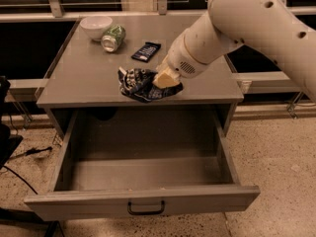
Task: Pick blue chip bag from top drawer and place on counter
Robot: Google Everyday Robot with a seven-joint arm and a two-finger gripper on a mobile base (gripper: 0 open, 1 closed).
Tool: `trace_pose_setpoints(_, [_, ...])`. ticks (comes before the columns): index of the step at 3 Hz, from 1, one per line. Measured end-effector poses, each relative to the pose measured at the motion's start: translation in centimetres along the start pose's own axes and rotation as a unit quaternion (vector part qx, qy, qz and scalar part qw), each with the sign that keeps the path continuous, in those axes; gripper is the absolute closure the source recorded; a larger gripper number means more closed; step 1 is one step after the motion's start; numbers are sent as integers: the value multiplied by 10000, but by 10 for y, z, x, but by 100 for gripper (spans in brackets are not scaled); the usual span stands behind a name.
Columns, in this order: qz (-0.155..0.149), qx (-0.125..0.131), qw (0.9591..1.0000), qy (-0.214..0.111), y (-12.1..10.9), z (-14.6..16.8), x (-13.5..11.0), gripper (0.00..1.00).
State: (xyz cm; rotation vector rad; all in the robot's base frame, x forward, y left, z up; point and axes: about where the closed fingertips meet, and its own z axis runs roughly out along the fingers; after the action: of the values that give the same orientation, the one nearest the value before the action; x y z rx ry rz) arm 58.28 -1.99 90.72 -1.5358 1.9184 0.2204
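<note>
Crinkly foil blue chip bag (137, 85) in hand (164, 81) — over matte counter (86, 78).

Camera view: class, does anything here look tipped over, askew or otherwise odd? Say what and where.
The green can lies on its side beside the white bowl at the back left of the counter. The top drawer stands pulled wide open. The crumpled blue chip bag is gripped in the hand near the counter front.

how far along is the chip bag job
Done: the top drawer stands open and the blue chip bag is out of it. In hand: the gripper holds the bag at the front of the counter. Left: set it down and release.
</note>
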Motion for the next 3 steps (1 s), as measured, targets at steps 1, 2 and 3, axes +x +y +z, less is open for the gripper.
trace_pose_setpoints(1, [-21, 97, 9999, -72, -18, 20, -17, 100])
trace_pose_setpoints(2, [-62, 139, 9998, -120, -31, 43, -34, 100])
trace_pose_setpoints(3, [-110, 168, 9997, -145, -40, 62, -49, 100])
